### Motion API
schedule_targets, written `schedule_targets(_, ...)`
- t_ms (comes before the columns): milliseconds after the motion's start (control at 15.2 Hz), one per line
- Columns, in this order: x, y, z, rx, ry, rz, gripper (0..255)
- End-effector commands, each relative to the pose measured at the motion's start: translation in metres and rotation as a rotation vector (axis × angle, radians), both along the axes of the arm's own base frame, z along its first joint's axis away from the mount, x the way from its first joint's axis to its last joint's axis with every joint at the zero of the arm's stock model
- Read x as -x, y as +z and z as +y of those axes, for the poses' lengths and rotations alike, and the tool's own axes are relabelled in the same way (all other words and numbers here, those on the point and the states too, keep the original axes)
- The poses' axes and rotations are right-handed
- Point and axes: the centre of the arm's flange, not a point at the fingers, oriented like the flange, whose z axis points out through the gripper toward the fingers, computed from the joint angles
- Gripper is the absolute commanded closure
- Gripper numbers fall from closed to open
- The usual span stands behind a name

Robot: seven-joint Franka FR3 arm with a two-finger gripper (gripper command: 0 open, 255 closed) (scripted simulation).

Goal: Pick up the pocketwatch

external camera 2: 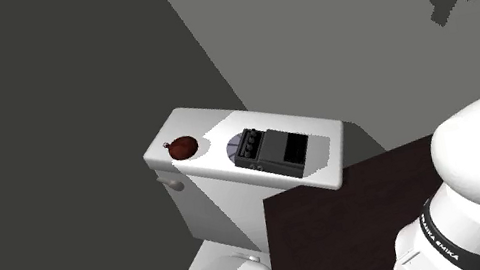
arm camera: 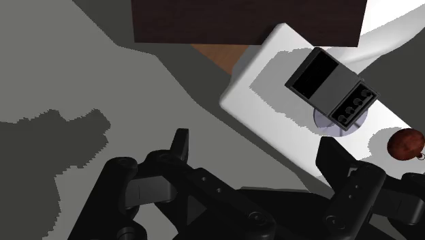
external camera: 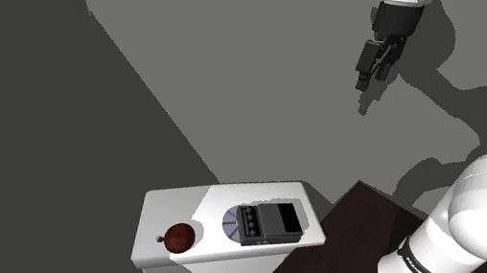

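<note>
We are holding our arm (external camera: 483, 211) bent up high from the stand (external camera: 353, 242). Our gripper (external camera: 373, 75) is pointing down, hanging well above the white tank lid (external camera: 174, 209). Our fingers (arm camera: 180, 144) are standing spread apart, clasping nothing. The reddish-brown pocketwatch (external camera: 180, 237) is lying on the lid, well apart from the fingertips, outside their gap and beyond one finger. A black-and-grey box (external camera: 269, 223) is sitting near it.

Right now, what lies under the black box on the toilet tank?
A grey disc pokes out from under the black box, on the white tank lid. The disc's middle is covered, so its details cannot be seen.
</note>
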Motion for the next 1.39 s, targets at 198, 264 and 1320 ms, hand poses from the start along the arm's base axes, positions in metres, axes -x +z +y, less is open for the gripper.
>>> schedule_targets(198,-0.009,-0.025,0.029,-0.001,0.001,-0.005,0)
schedule_targets(264,-0.012,-0.034,0.038,-0.002,0.001,-0.006,0)
schedule_targets(1320,-0.062,-0.168,0.191,-0.009,0.007,-0.032,0)
